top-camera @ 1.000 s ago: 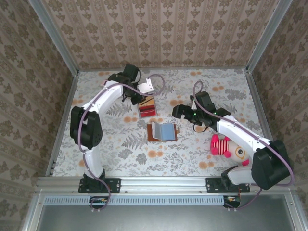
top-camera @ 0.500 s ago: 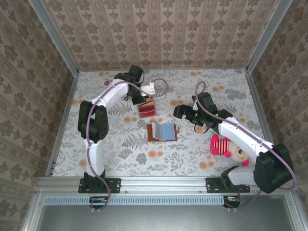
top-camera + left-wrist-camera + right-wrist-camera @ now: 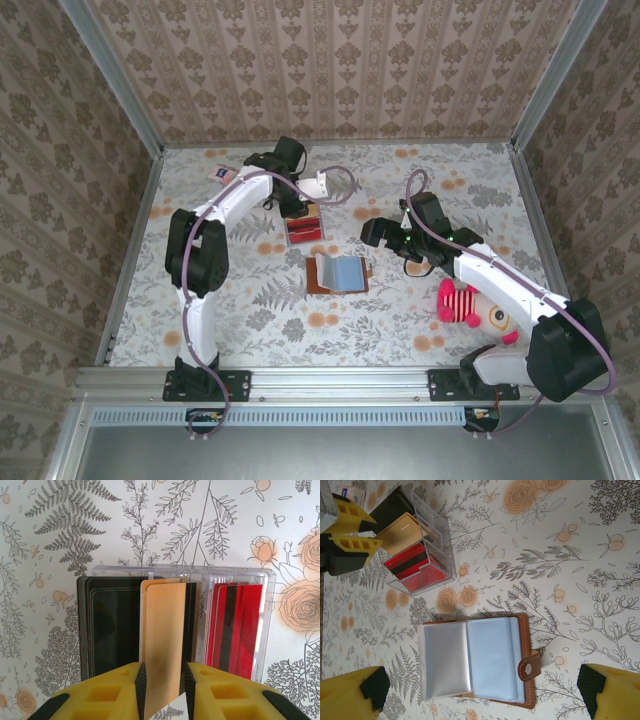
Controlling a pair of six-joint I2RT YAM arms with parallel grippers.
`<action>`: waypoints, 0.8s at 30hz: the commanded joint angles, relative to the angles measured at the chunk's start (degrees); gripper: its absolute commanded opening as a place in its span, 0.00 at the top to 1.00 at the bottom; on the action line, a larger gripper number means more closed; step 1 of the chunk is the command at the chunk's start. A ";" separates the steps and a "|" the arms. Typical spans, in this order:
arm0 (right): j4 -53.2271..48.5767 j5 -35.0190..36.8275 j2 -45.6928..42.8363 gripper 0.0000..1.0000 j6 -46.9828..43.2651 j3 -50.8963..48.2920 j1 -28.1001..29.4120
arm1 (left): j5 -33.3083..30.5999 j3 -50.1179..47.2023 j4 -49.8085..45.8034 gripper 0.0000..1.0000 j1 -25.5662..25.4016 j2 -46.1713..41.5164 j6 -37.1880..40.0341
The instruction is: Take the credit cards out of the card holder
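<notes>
The brown card holder (image 3: 335,272) lay opened flat near the middle of the flowered bench (image 3: 450,190), its long axis running left to right in the overhead view, its grey-blue sleeves facing up and its snap tab (image 3: 530,666) sticking out from one short end. Just beyond it, and not touching it, stood a clear tray (image 3: 267,620) that held the credit cards in three compartments: a black stack (image 3: 107,625) on one side, several tan cards (image 3: 162,630) in the middle and red cards (image 3: 237,625) with a dark stripe on the other, all with their long sides in line with the left hand's fingers. The left hand (image 3: 163,680) hung over the tray's far part, its jaws partly apart with a tan card in the gap; whether the pads pressed the card could not be told. The right hand (image 3: 375,233) hovered spread wide beside the card holder, gripping nothing, near a pink striped stuffed toy (image 3: 465,305).
</notes>
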 commanded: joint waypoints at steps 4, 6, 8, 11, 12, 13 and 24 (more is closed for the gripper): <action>-3.19 2.85 -1.13 0.00 -0.85 1.12 -0.30 | -2.30 -2.78 8.19 0.60 0.57 -9.41 -9.40; -4.74 4.71 -1.27 0.00 -2.62 2.83 -0.39 | -7.55 -5.94 13.28 0.50 0.72 -12.57 -12.73; -7.08 7.88 -1.50 0.00 -5.49 5.55 -0.75 | -12.22 -9.69 17.51 0.40 1.12 -15.98 -16.01; -9.79 12.93 -2.09 0.00 -9.56 9.57 -2.05 | -15.57 -14.41 21.08 0.30 3.31 -21.31 -21.02; -10.01 14.16 -2.32 0.00 -10.41 10.31 -2.50 | -16.03 -15.77 21.99 0.28 3.89 -22.90 -22.63; -10.21 16.03 -2.62 0.00 -11.29 11.19 -3.11 | -17.14 -17.47 23.13 0.25 4.48 -24.65 -24.80; 2.00 32.70 -7.66 0.00 -19.52 4.08 -13.86 | -18.48 -39.54 30.19 0.00 20.25 -43.08 -54.37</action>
